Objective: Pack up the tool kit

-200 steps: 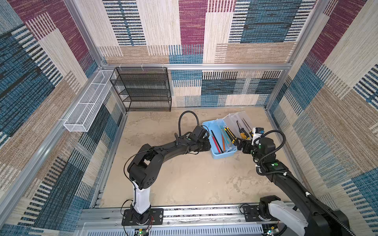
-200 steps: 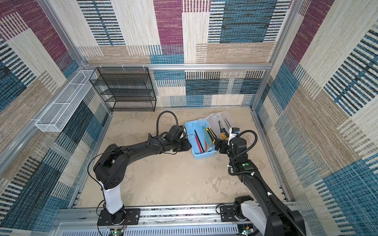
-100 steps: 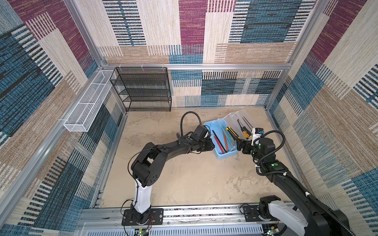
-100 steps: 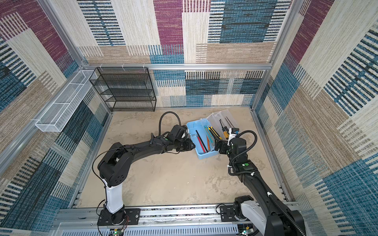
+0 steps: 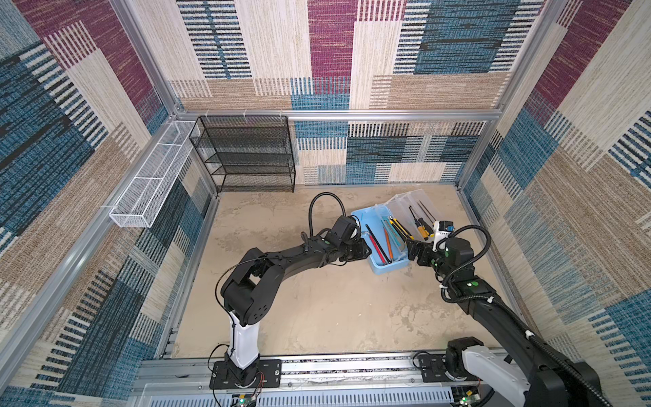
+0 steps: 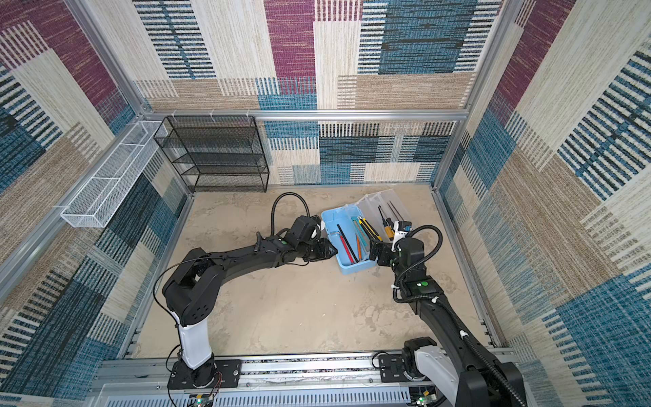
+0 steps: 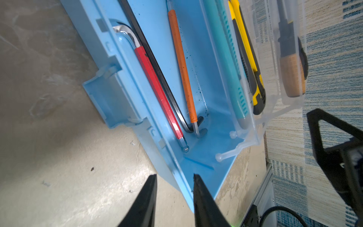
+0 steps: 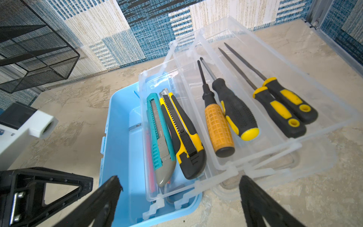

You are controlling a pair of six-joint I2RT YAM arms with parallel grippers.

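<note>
Left gripper (image 7: 174, 175) is at the side wall of the light blue box (image 7: 155, 29), jaws narrowly parted. Right gripper (image 8: 179, 177) hangs wide open and empty, just off the box's end. Hex keys (image 7: 157, 82) lie inside it. Utility knives (image 8: 176, 133) and screwdrivers (image 8: 235, 110) lie in its attached clear tray (image 8: 235, 64).

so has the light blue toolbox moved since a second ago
Yes, slightly. In a top view the near end of the light blue toolbox has swung right, farther from the black mesh rack; its far end barely shifted.

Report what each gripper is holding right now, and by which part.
The left gripper holds nothing; it is at the blue box's side wall, near a corner. The right gripper is open and holds nothing.
</note>
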